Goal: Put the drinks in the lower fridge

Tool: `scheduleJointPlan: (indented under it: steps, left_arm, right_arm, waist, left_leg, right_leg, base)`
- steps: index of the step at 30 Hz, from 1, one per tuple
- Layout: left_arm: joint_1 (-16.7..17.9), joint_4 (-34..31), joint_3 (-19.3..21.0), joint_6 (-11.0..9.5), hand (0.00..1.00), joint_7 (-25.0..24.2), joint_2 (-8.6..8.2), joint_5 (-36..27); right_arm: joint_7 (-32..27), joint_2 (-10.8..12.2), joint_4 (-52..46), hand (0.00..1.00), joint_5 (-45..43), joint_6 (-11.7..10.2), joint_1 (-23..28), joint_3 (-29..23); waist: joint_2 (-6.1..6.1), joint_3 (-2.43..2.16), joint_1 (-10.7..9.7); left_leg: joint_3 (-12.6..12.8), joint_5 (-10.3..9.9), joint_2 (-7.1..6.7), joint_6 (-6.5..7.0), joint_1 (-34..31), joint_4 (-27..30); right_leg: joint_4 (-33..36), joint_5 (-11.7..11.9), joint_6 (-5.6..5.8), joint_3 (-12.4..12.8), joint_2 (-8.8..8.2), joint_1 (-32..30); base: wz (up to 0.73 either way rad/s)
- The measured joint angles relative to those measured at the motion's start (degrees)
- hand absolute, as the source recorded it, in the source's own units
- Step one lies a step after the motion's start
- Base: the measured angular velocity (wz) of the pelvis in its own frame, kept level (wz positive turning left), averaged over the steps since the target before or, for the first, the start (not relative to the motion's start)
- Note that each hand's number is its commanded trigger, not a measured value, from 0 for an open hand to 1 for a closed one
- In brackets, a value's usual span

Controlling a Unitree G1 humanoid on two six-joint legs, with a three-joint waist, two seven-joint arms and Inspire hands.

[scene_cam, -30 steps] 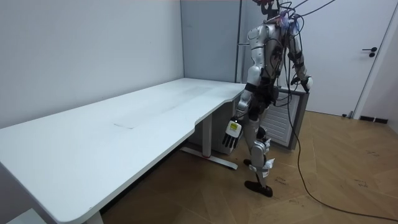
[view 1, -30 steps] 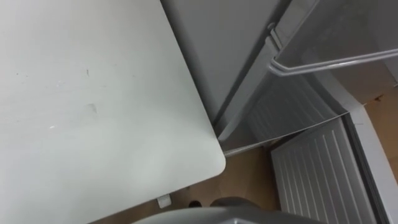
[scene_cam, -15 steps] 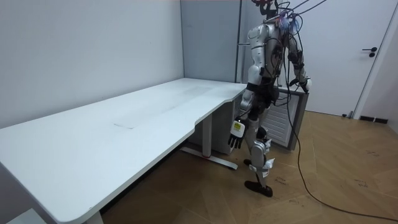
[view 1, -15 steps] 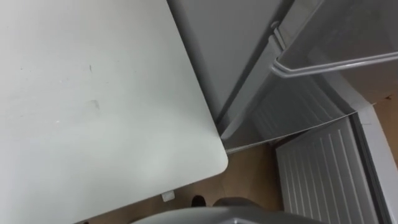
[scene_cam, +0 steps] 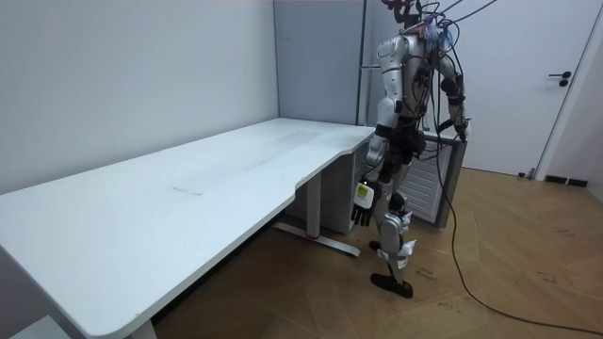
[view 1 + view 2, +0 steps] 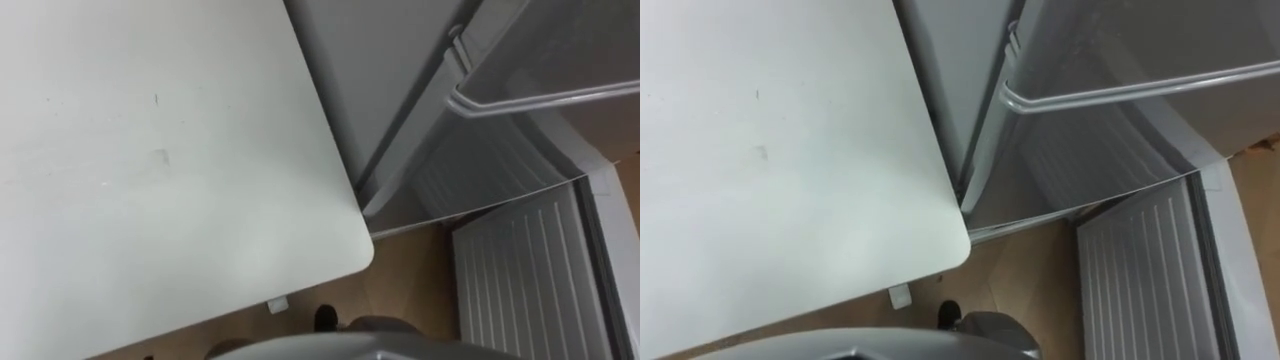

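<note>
**A:** Fridge, position?

**B:** The grey fridge (image 6: 385, 70) sits upper centre in the left eye view, just beside the far edge of the white surface (image 6: 150, 150). The upper fridge door (image 6: 560, 45) stands shut at upper right. A white rail (image 6: 540, 98) crosses its outer side. A ribbed white panel (image 6: 520, 280) sits at lower right. Wooden floor (image 6: 410, 275) shows between the surface's rounded corner and that panel.

**A:** Drinks?

**B:** Cannot tell where they are.

**A:** Hands?

**B:** Read from the room view. The left hand (image 5: 362, 200) hangs beside the thigh at frame centre. It is released, fingers relaxed and pointing down, grasping nothing. The right hand (image 5: 461, 126) is raised right of centre, near the top of a low grey panel (image 5: 433, 184). It is too small to tell whether it is released or clenched.

**A:** Stance?

**B:** The robot is upright on the floor at the end of the surface, which stretches toward the room view's left. The low grey panel is just behind it. A white room door (image 5: 542, 85) stands at the right edge of the frame.
</note>
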Motion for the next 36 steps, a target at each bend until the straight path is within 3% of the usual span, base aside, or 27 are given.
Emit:
scheduleJointPlan:
  steps: [4,6,11,17,22,26,28,29,31,32,33,34,35,36]
  left_arm:
    - [-0.55,-2.18,-2.18,0.93,0.00,-1.14,0.42,0.28]
    - [-1.32,-2.21,-3.86,0.92,0.00,-0.88,0.95,-0.15]
    - [-3.27,-0.41,-6.20,0.70,0.00,-0.43,1.68,-0.04]
    - [-4.68,0.62,-6.72,0.34,0.00,0.65,1.76,0.45]
    - [-4.65,1.60,-6.77,-0.33,0.00,1.88,1.73,0.51]
    - [-5.26,4.04,-6.55,-1.07,0.00,2.60,1.45,0.37]
    - [-5.32,4.37,-6.70,-0.84,0.00,2.98,1.22,0.16]
    - [-5.45,4.26,-6.86,-0.71,0.00,2.99,1.20,-0.21]
    - [-5.51,3.26,-8.25,0.17,0.00,3.20,1.33,-0.27]
    - [-5.43,2.17,-9.17,0.73,0.00,3.99,1.31,-0.27]
    - [-4.99,1.14,-9.38,1.55,0.00,4.47,0.90,-0.31]
    - [-4.88,0.40,-9.37,1.89,0.00,4.71,0.57,-0.37]
    - [-4.08,-1.75,-8.64,2.18,0.00,5.64,-0.10,-0.28]
    - [-3.28,-2.98,-7.17,2.01,0.00,6.48,-0.40,-0.05]
  right_arm:
    - [-2.56,0.02,-9.40,0.00,4.07,-0.31,4.96,4.99]
    - [-3.12,-0.18,-14.25,0.00,4.40,-0.80,7.60,8.73]
    - [-4.97,0.36,-22.09,0.00,4.39,-1.16,10.19,11.25]
    - [-16.41,-1.24,-31.75,0.00,4.62,-1.82,10.65,18.80]
    - [-22.39,-5.63,-39.71,0.00,4.63,-0.32,11.78,25.64]
    - [-26.45,-14.96,-50.46,0.00,4.58,7.88,11.81,32.88]
    - [-26.45,-18.30,-55.61,0.00,4.58,10.28,11.81,35.55]
    - [-26.43,-19.57,-59.83,0.00,4.08,11.79,11.81,36.75]
    - [-22.88,-19.53,-65.61,0.00,1.95,13.50,11.00,37.92]
    - [-16.49,-18.97,-67.08,0.00,0.94,14.82,6.28,39.42]
    - [-9.44,-18.00,-68.64,0.00,0.88,16.91,-2.70,42.55]
    - [-6.42,-16.45,-69.64,0.00,0.88,17.92,-7.77,44.16]
    - [-9.35,-12.99,-68.61,0.00,2.19,18.52,-13.16,44.57]
    - [-6.57,-12.91,-68.10,0.00,2.02,20.36,-16.51,44.59]
  waist:
    - [-0.08,0.11,0.52]
    - [-0.66,1.00,0.61]
    - [-1.72,1.77,0.67]
    - [-2.05,1.84,0.78]
    - [-2.06,1.85,0.90]
    - [-2.04,1.89,1.42]
    - [-2.05,1.92,2.70]
    - [-2.13,1.97,4.19]
    - [-2.00,2.05,6.52]
    - [-1.57,2.19,7.74]
    - [-0.38,2.56,8.32]
    - [0.32,2.76,8.21]
    - [1.19,2.69,6.63]
    - [-0.85,2.68,2.00]
  left_leg:
    - [0.22,0.04,0.14,-0.02,-0.56,0.05]
    - [0.86,0.05,0.10,-0.06,-0.57,0.33]
    - [1.79,-0.41,-0.15,0.30,-1.35,1.79]
    - [2.08,-0.51,-0.01,0.78,-3.08,3.38]
    - [2.07,0.29,-0.02,1.83,-4.40,3.88]
    - [1.91,1.88,-0.11,3.32,-6.30,3.82]
    - [1.76,2.54,-0.30,4.09,-6.69,3.73]
    - [-0.14,2.87,-1.23,4.68,-7.27,3.71]
    - [-5.45,3.75,-3.48,6.12,-8.33,3.74]
    - [-10.05,4.48,-5.25,6.77,-9.04,3.74]
    - [-15.59,5.61,-7.27,6.01,-9.33,3.23]
    - [-18.83,6.49,-8.40,4.64,-9.25,2.46]
    - [-27.18,9.74,-10.86,-0.60,-8.43,-1.12]
    - [-23.69,7.94,-10.93,0.05,-11.62,1.82]
  right_leg:
    - [0.30,0.23,-0.05,-0.71,0.03,-0.76]
    - [1.41,0.24,-0.05,-1.25,-0.10,-1.41]
    - [2.79,0.36,0.14,-1.80,-0.64,-2.60]
    - [3.13,0.92,0.74,-3.55,-1.25,-2.61]
    - [4.27,1.48,1.24,-6.35,-2.34,-2.13]
    - [4.26,1.59,1.59,-7.05,-3.16,0.57]
    - [3.89,1.05,2.64,-7.06,-3.38,3.08]
    - [3.62,0.51,3.45,-6.92,-3.67,4.91]
    - [0.85,-0.73,3.89,-6.13,-3.63,7.60]
    - [-1.49,-1.72,3.82,-6.12,-3.02,9.47]
    - [-4.43,-2.07,3.40,-6.15,-2.34,10.71]
    - [-5.93,-2.24,3.12,-6.10,-1.84,11.03]
    - [-8.04,-2.26,2.82,-6.23,-0.73,10.79]
    - [-6.82,-1.60,3.18,-8.39,-2.93,9.91]
  base:
    - [-0.06]
    - [-0.15]
    - [-0.12]
    - [-0.07]
    - [-0.04]
    - [-0.02]
    - [-0.15]
    - [-0.31]
    - [-0.40]
    - [-0.69]
    - [-0.74]
    - [-0.61]
    - [0.00]
    - [0.39]
